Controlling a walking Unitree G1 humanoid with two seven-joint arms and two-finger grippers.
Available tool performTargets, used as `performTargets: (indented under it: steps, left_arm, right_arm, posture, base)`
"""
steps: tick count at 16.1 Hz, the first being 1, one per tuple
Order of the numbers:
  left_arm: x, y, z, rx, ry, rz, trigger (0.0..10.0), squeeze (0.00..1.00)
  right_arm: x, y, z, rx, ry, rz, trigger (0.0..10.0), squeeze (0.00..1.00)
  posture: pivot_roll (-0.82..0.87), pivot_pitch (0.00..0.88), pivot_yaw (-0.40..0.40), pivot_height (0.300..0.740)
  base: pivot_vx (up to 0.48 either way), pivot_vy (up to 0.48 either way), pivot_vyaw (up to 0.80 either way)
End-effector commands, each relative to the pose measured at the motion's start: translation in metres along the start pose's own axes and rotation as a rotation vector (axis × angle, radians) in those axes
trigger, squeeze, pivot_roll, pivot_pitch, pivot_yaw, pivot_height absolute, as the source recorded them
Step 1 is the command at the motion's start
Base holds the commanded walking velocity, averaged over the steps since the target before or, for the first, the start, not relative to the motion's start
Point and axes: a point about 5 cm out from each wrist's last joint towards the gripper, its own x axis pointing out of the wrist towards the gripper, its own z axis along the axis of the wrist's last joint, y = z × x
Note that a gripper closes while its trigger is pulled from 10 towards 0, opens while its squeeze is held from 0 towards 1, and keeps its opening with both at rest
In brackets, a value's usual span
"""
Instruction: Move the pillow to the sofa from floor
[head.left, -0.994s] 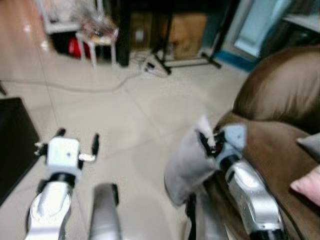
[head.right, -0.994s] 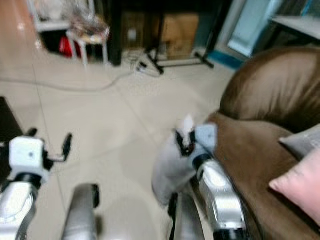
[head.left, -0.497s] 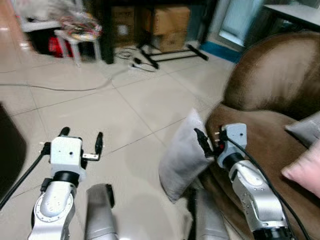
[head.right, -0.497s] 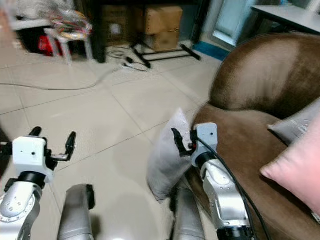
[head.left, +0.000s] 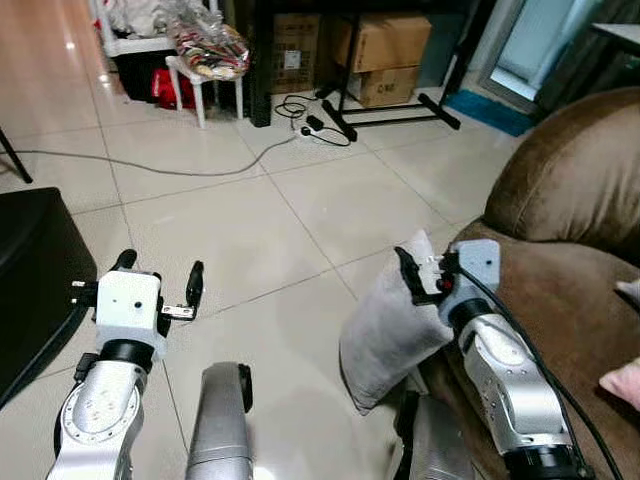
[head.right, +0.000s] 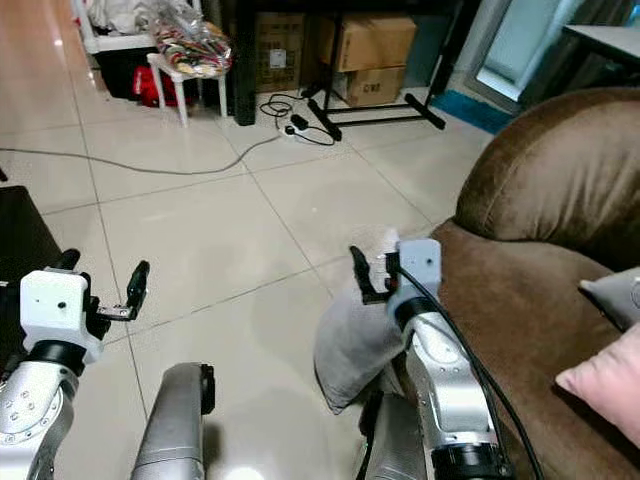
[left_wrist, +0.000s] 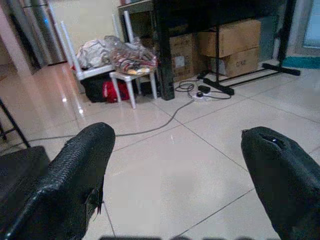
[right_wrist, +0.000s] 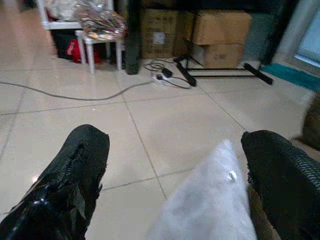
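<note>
A grey pillow (head.left: 385, 335) stands on the tiled floor and leans against the front of the brown sofa (head.left: 570, 300). My right gripper (head.left: 425, 272) is at the pillow's top corner, open. In the right wrist view that corner (right_wrist: 210, 210) pokes up between the two wide-apart fingers (right_wrist: 75, 170), closer to one of them. My left gripper (head.left: 160, 278) hovers open over bare tiles on the left, with nothing between its fingers (left_wrist: 75, 170).
A pink cushion (head.left: 625, 380) and a grey cushion (head.right: 615, 295) lie on the sofa seat. A black object (head.left: 30, 270) sits at the left edge. A cable (head.left: 180, 170) crosses the floor. Farther back stand a white stool (head.left: 205, 75), cardboard boxes (head.left: 385, 40) and a black stand's legs (head.left: 390, 112).
The whole picture has swung and sharpened, so the camera moved. My right gripper stays at the pillow's top corner. The left gripper keeps its pose.
</note>
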Motion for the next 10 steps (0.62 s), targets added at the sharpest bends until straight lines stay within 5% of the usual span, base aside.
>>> performTargets:
  steps: [1, 7, 10]
  left_arm:
    - [0.0015, -0.0027, 0.0026, -0.001, -0.009, -0.021, 10.0, 1.0]
    - [0.0026, -0.0062, 0.0049, 0.005, -0.012, -0.066, 10.0, 1.0]
    - [0.0042, -0.002, 0.0066, 0.024, -0.012, -0.081, 10.0, 1.0]
  right_arm:
    - [-0.0021, -0.0034, -0.0021, -0.003, 0.009, -0.015, 10.0, 1.0]
    - [-0.0046, 0.0043, -0.0051, -0.009, 0.014, 0.016, 10.0, 1.0]
    - [-0.0049, 0.003, -0.0086, 0.017, 0.017, -0.041, 10.0, 1.0]
  posture:
    - [0.0, 0.0, -0.108, 0.491]
    - [0.0, 0.0, -0.082, 0.491]
    - [0.0, 0.0, -0.061, 0.491]
  base:
    - [0.0, 0.0, 0.0]
    - [0.213, 0.0, 0.67]
    - [0.274, 0.0, 0.0]
